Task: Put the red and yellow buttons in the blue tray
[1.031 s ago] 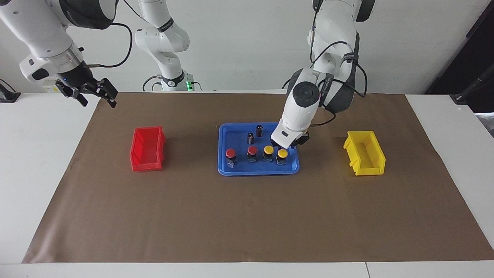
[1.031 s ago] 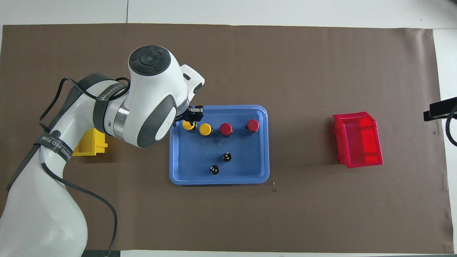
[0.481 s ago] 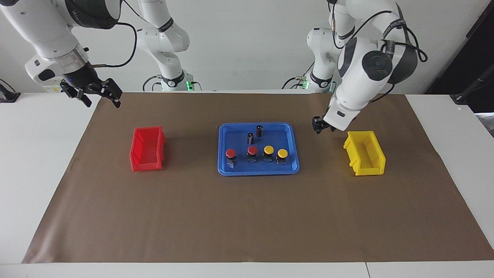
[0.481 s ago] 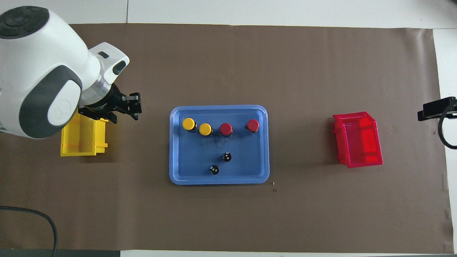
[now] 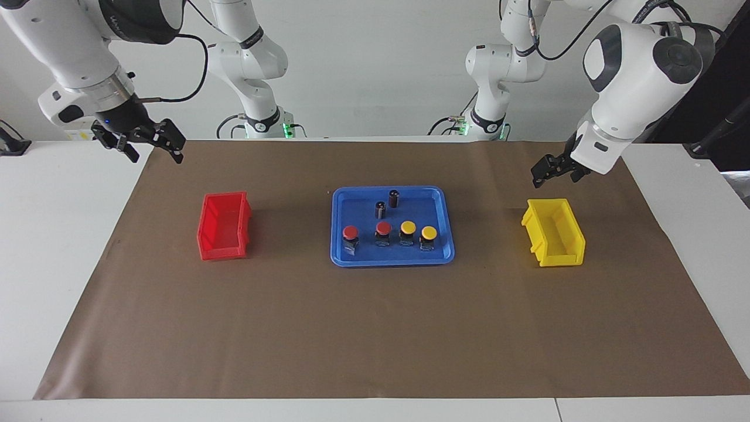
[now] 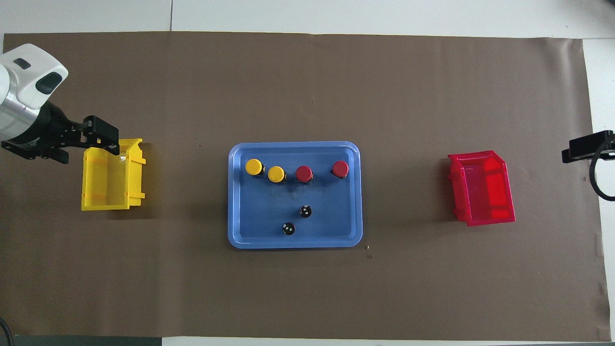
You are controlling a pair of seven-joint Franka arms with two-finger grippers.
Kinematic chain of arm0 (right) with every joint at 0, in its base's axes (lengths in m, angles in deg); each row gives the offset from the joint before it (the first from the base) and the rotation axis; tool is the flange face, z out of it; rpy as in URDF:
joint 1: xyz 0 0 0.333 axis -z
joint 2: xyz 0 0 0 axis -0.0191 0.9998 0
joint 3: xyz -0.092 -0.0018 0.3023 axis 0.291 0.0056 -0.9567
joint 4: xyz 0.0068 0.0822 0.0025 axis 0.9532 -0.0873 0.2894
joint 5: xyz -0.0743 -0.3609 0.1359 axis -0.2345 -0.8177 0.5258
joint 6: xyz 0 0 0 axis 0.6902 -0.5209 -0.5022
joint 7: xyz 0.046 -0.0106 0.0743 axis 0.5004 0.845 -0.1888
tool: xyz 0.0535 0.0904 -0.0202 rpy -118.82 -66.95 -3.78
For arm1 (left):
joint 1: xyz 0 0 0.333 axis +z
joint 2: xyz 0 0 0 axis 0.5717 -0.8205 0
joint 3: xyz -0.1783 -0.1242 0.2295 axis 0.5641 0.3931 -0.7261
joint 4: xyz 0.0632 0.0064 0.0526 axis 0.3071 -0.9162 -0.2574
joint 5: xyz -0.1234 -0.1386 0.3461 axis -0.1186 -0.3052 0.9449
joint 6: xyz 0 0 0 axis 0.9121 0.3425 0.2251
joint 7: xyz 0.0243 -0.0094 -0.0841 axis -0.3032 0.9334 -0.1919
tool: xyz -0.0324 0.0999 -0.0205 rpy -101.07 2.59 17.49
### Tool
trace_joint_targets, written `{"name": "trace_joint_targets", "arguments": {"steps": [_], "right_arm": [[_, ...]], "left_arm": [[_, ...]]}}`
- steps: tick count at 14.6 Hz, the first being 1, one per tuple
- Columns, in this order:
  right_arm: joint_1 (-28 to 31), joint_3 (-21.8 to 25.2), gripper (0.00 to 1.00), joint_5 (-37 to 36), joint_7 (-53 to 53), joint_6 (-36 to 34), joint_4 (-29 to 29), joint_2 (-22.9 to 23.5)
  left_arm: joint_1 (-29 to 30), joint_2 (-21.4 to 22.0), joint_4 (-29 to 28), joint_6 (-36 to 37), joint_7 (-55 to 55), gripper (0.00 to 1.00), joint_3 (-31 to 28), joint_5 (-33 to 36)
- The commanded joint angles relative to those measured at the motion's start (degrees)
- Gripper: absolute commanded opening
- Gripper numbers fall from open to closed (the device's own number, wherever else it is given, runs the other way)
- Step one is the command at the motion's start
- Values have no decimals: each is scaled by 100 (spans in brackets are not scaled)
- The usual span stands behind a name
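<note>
The blue tray (image 5: 392, 261) lies mid-table; it also shows in the overhead view (image 6: 294, 243). Two red buttons (image 5: 350, 232) (image 5: 383, 228) and two yellow buttons (image 5: 408, 227) (image 5: 429, 232) stand upright in a row in the tray, along its edge farther from the robots. From above the row reads as yellow (image 6: 253, 166), yellow (image 6: 276, 173), red (image 6: 303, 173), red (image 6: 340, 168). My left gripper (image 5: 542, 171) (image 6: 103, 139) is open and empty, raised in the air by the yellow bin. My right gripper (image 5: 149, 146) is open and empty, and waits raised over the paper's edge at the right arm's end.
Two dark capless cylinders (image 5: 394, 197) (image 5: 381, 208) stand in the tray nearer to the robots. An empty yellow bin (image 5: 554, 240) sits toward the left arm's end. An empty red bin (image 5: 224, 225) sits toward the right arm's end. Brown paper (image 5: 375, 328) covers the table.
My left gripper has left the yellow button at the end of the row, risen and swung away from the tray to the yellow bin. The buttons stay put. The right gripper barely moved.
</note>
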Motion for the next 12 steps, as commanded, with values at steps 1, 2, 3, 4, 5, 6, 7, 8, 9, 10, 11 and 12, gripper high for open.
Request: {"name": "trace_joint_targets", "arguments": {"steps": [1, 2, 3, 4, 5, 6, 7, 8, 9, 10, 11, 12], "right_arm": [[30, -24, 100, -16, -123, 19, -147, -131], [30, -24, 100, -16, -123, 28, -147, -131], [30, -24, 100, -16, -123, 19, -147, -131], [30, -24, 100, -16, -123, 28, -147, -131], [30, -24, 100, -16, -123, 19, -147, -131], [30, -24, 100, -16, -123, 28, -147, -131], [30, -24, 100, -16, -123, 19, -147, -131], [30, -24, 100, -16, -123, 28, -147, -131], [30, -24, 100, -7, -123, 19, -147, -131], [30, -24, 100, -16, -123, 28, -147, -131], [30, -24, 100, -7, -123, 28, -147, -131], [30, -24, 100, -16, -123, 28, -147, -131]], "left_arm": [[94, 337, -139, 69, 612, 99, 35, 204], [190, 417, -157, 42, 676, 99, 44, 195], [226, 470, -157, 42, 694, 99, 35, 195], [252, 488, -105, 33, 729, 99, 26, 195], [270, 497, -104, 33, 790, 99, 26, 195], [357, 514, -113, 51, 834, 99, 35, 186], [437, 532, -113, 68, 869, 99, 78, 186], [455, 549, -113, 60, 878, 99, 122, 186], [446, 584, -104, 86, 887, 99, 123, 186], [455, 611, -104, 103, 948, 99, 132, 186], [472, 620, -104, 104, 1079, 99, 123, 186], [481, 620, -104, 112, 1202, 99, 105, 186]]}}
